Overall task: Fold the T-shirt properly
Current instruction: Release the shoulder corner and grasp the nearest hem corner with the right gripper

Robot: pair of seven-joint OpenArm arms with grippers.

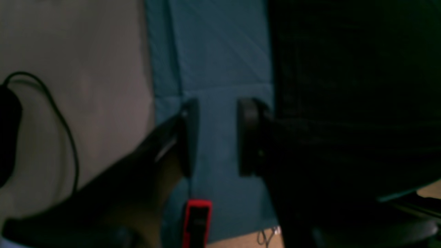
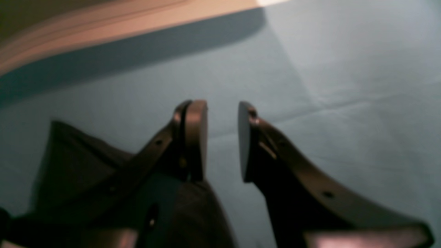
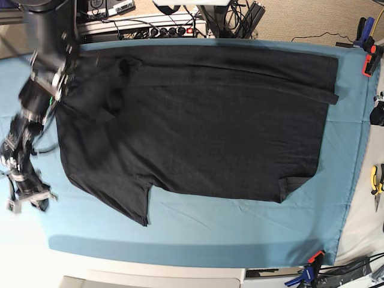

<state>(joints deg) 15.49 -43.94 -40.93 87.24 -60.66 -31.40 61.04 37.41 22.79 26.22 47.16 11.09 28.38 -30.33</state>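
The black T-shirt lies spread flat, plain side up, on the teal cloth. One sleeve points to the front and its hem is at the right. My right gripper hovers blurred off the shirt's left edge. In the right wrist view this gripper is open over bare teal cloth, with dark fabric behind its left finger. My left gripper is open and empty above the teal strip beside the T-shirt's edge. The base view shows only its fingertips, at the right edge.
Red clamps pin the cloth at its right corners; one clamp shows below my left gripper. Yellow pliers lie off the right edge. Cables and a power strip run along the back. A black cable crosses the grey surface.
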